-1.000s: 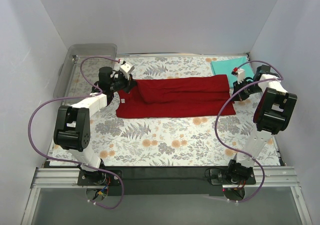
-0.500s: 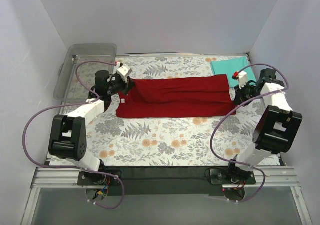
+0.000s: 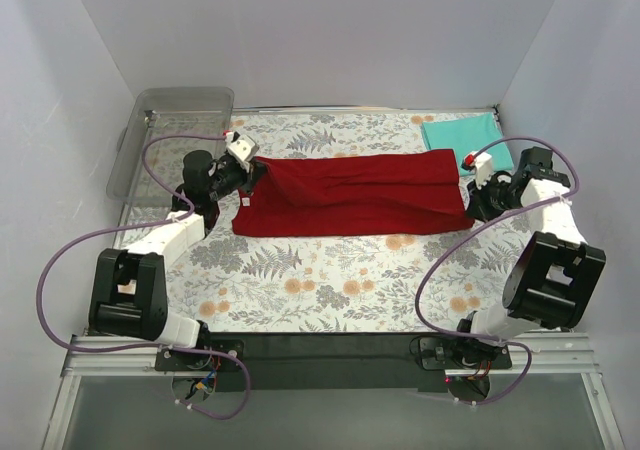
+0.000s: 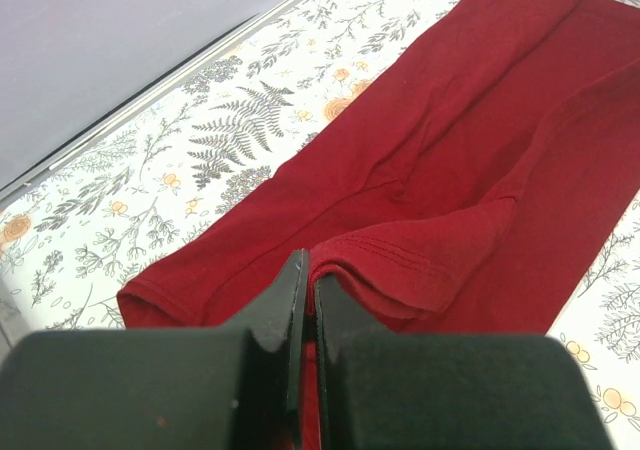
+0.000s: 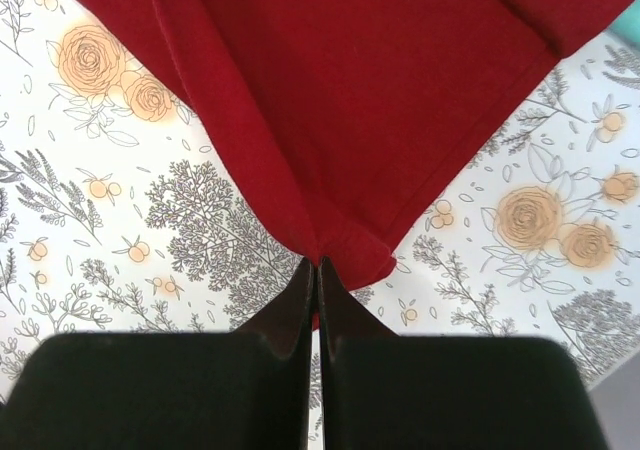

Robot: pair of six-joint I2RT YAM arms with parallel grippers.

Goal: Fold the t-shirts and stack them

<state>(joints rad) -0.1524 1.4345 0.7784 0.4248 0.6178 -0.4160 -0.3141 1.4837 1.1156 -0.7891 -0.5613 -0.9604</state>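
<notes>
The dark red t-shirt (image 3: 355,192) lies stretched as a long band across the middle of the flowered table. My left gripper (image 3: 250,170) is shut on its left end, pinching a hemmed fold of the red shirt (image 4: 420,200). My right gripper (image 3: 468,198) is shut on the shirt's right end, where the red shirt (image 5: 350,90) gathers to a point at the jaws. The teal t-shirt (image 3: 465,133) lies folded flat at the back right, just behind the red shirt's right end.
A clear plastic tray (image 3: 170,135) stands at the back left beside my left arm. White walls close the table on three sides. Purple cables loop from both arms over the near part of the flowered table (image 3: 330,280).
Both arms have risen a little, still holding the red shirt. Its right end has lifted.
</notes>
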